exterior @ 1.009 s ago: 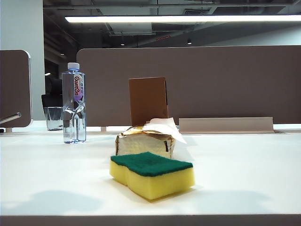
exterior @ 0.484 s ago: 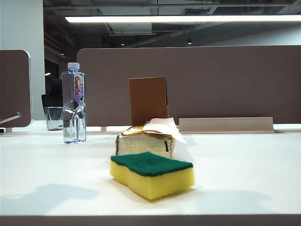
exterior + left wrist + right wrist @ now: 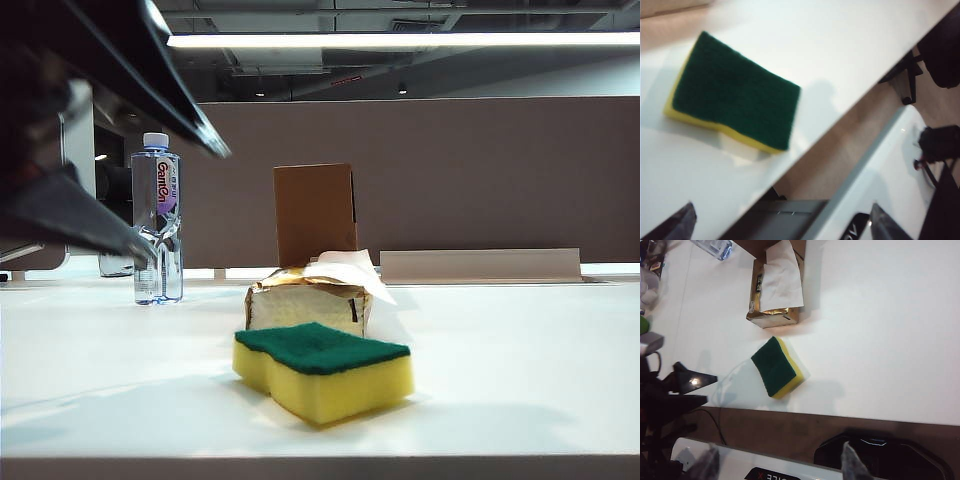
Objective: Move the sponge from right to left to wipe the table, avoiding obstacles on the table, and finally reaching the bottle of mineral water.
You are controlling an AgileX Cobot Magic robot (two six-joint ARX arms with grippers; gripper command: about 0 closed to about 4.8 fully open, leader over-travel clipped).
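The sponge (image 3: 322,370) (image 3: 732,95) (image 3: 776,367), yellow with its green layer up, lies near the front edge of the white table (image 3: 520,350). Behind it sit the obstacles: the tissue pack (image 3: 308,300) (image 3: 775,295) and the upright brown cardboard box (image 3: 315,212). The bottle of mineral water (image 3: 158,220) (image 3: 715,247) stands at the far left. My left gripper (image 3: 189,206) (image 3: 780,227) hangs open and empty, above the table's front edge and short of the sponge. My right gripper (image 3: 780,462) is open and empty, off the table's front edge; the exterior view does not show it.
Brown partition panels (image 3: 430,170) run along the back. A low grey tray (image 3: 480,265) lies at the back right. A glass (image 3: 112,266) stands behind the bottle. The left arm (image 3: 675,385) shows dark at the side of the right wrist view.
My left gripper has swung into the exterior view from the left, large and blurred, and its shadow has spread across the table. The sponge and the right arm have not moved.
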